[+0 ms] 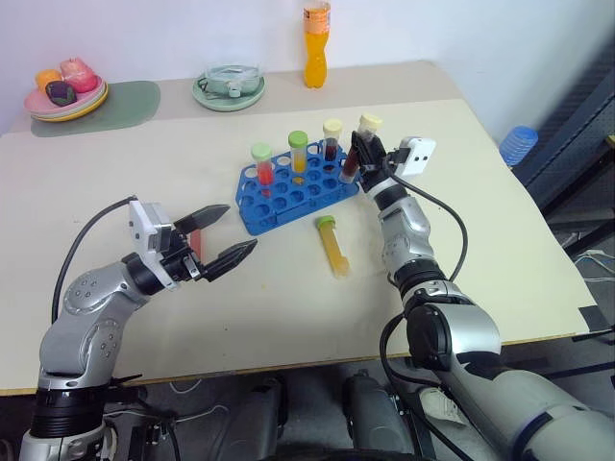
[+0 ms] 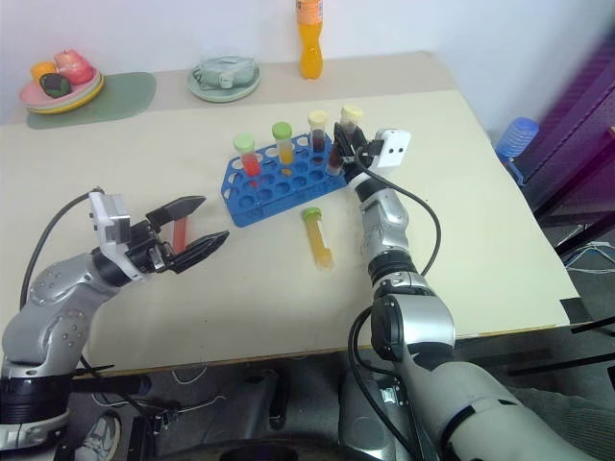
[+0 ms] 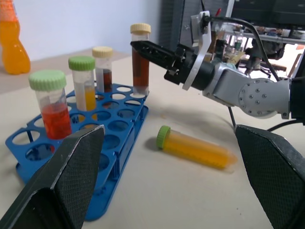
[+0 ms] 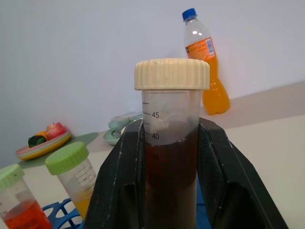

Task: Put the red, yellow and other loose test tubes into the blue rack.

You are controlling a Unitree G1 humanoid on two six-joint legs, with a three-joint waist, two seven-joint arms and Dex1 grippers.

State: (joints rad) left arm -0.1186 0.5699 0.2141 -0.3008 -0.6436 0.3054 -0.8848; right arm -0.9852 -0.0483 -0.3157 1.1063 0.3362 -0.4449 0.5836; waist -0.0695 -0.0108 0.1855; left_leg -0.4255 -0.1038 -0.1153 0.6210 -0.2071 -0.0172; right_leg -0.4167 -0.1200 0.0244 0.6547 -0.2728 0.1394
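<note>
The blue rack (image 1: pixel 288 197) stands mid-table with three capped tubes upright in it: red liquid (image 1: pixel 263 165), yellow liquid (image 1: pixel 299 154) and dark liquid (image 1: pixel 332 139). My right gripper (image 1: pixel 363 149) is shut on a brown test tube with a cream cap (image 4: pixel 171 143), held upright at the rack's right end with its lower end at a hole. A yellow test tube with a green cap (image 1: pixel 333 247) lies loose on the table in front of the rack. My left gripper (image 1: pixel 240 227) hovers open left of it. Something small and red (image 1: pixel 195 240) shows behind its fingers.
An orange drink bottle (image 1: pixel 316 43) stands at the table's back edge. A pale green bowl (image 1: pixel 229 88) and a plate of toy food (image 1: pixel 65 96) on a green mat (image 1: pixel 120 104) sit at the back left. A blue object (image 1: pixel 519 144) lies beyond the right edge.
</note>
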